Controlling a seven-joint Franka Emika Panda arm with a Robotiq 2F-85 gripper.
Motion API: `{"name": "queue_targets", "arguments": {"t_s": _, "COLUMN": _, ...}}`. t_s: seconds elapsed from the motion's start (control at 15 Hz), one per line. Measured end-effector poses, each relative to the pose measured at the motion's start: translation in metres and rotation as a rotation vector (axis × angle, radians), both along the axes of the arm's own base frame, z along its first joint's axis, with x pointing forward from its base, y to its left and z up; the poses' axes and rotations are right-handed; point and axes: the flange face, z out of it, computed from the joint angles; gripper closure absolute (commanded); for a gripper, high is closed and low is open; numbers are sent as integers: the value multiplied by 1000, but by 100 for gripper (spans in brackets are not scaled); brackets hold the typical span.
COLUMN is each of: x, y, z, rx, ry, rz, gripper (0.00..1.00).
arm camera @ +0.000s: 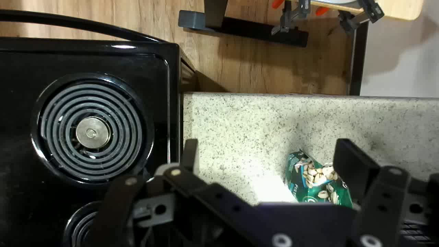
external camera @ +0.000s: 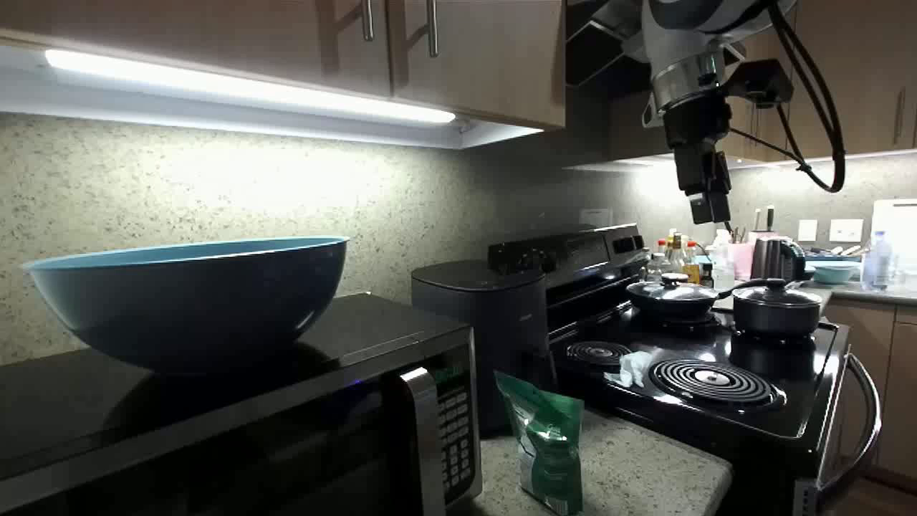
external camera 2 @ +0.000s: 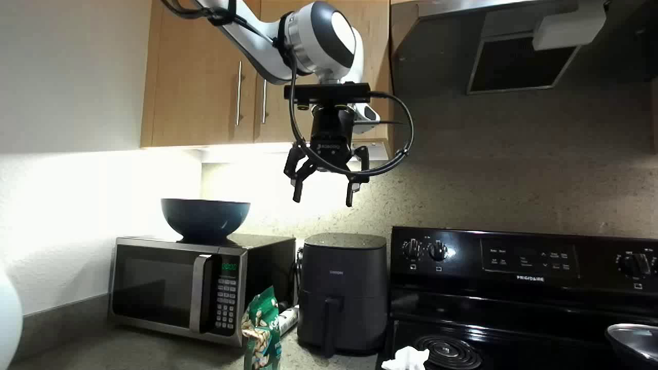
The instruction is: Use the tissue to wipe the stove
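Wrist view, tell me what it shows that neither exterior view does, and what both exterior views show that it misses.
Only the wrist view shows the wooden board with clamps at its edge, and the black stand.

Only the exterior views, both of them, show the microwave, the bowl on it, the air fryer and the cabinets.

All share the stove, the open gripper, the counter and the bag on it. Both exterior views show the tissue; whether the wrist view does, I can't tell.

Air above the tissue (external camera: pixel 632 369) is open (pan (external camera: pixel 671 298) and pot (external camera: pixel 776 312) obstruct the stove (external camera: pixel 684 345) elsewhere).
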Motion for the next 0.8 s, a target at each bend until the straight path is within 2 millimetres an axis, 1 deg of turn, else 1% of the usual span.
{"name": "queue_targets", "arguments": {"t_s": 0.53, "x": 1, "y": 0, "z": 0, "rx": -2, "ry": -3, "rz": -4, "gripper": 0}}
{"name": "queue_targets", "arguments": {"t_s": 0.67, "x": 11, "y": -1, "z": -6, "rx": -15, "ry": -34, "rz": -38, "gripper": 0}}
{"name": "queue_targets", "arguments": {"t_s": 0.73, "x": 21, "y": -2, "z": -14, "rx": -20, "ry": -59, "rz": -63, "gripper": 0}}
{"name": "queue_targets", "arguments": {"t_s": 0.8, "x": 34, "y": -3, "z": -26, "rx": -26, "ry": -78, "rz": -93, "gripper": 0}}
